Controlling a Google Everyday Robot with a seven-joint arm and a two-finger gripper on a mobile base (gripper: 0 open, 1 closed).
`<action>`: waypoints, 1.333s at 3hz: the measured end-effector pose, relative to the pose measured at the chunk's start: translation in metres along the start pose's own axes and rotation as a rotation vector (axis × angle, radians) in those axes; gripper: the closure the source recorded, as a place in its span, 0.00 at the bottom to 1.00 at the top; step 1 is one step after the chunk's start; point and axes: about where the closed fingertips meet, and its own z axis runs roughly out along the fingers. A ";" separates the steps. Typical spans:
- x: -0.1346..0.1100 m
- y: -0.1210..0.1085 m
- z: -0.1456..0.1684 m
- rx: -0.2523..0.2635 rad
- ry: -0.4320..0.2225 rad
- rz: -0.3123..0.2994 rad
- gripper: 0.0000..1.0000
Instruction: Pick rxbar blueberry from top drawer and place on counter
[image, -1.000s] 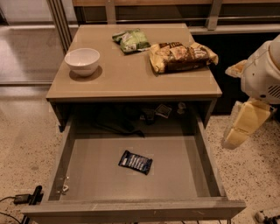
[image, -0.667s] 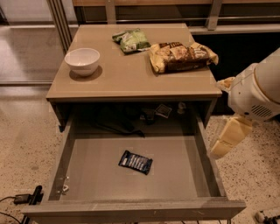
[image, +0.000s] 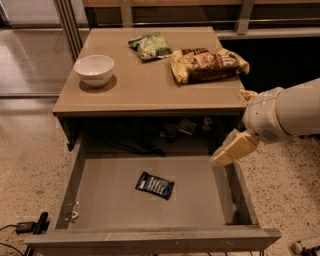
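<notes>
The rxbar blueberry (image: 155, 185), a small flat bar in a dark wrapper with white lettering, lies on the floor of the open top drawer (image: 150, 237), near its middle. The tan counter (image: 150, 85) is above it. My arm comes in from the right. My gripper (image: 231, 149), cream-coloured, hangs over the drawer's right wall, to the right of the bar and higher than it, apart from it. It holds nothing that I can see.
On the counter stand a white bowl (image: 94, 70) at the left, a green snack bag (image: 149, 46) at the back and a yellow-brown chip bag (image: 209, 64) at the right. Cables and small items (image: 186, 126) lie in the dark recess behind the drawer. Speckled floor surrounds the cabinet.
My arm and gripper have moved left and slightly down, from outside the cabinet's right side to over the drawer's right wall. The bar has not moved.
</notes>
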 end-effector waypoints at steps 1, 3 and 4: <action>0.000 0.000 0.000 0.000 0.000 0.000 0.00; 0.010 0.038 0.059 -0.073 0.034 0.031 0.00; 0.017 0.060 0.093 -0.119 0.052 0.051 0.00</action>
